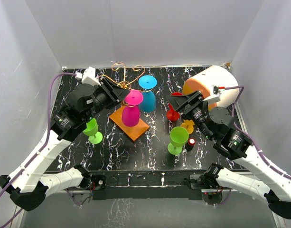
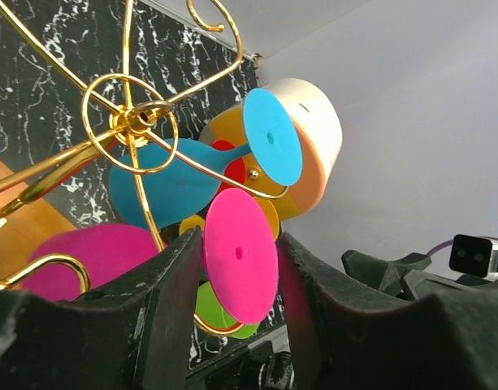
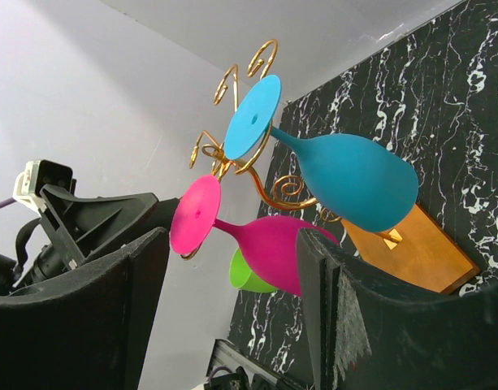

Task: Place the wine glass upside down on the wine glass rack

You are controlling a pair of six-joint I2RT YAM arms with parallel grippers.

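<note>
The wine glass rack (image 1: 120,70) is gold wire on an orange-brown base (image 1: 135,130), left of the table's middle. A pink wine glass (image 1: 130,116) hangs upside down from one scroll arm, its round foot (image 2: 237,253) uppermost. A blue wine glass (image 1: 147,100) hangs upside down beside it. My left gripper (image 1: 124,93) is at the pink foot, open; its jaws stand either side of the disc, with a gap showing on the right. My right gripper (image 1: 176,102) hovers open to the right of the rack with nothing in it. The right wrist view shows both hanging glasses (image 3: 273,241) ahead.
A green glass (image 1: 92,129) stands under the left arm. Another green one (image 1: 177,138) is front centre. A red glass (image 1: 172,114), a yellow piece (image 1: 187,126) and a small red-and-black object (image 1: 190,142) lie near the right gripper. A white and orange cylinder (image 1: 209,86) is at the back right.
</note>
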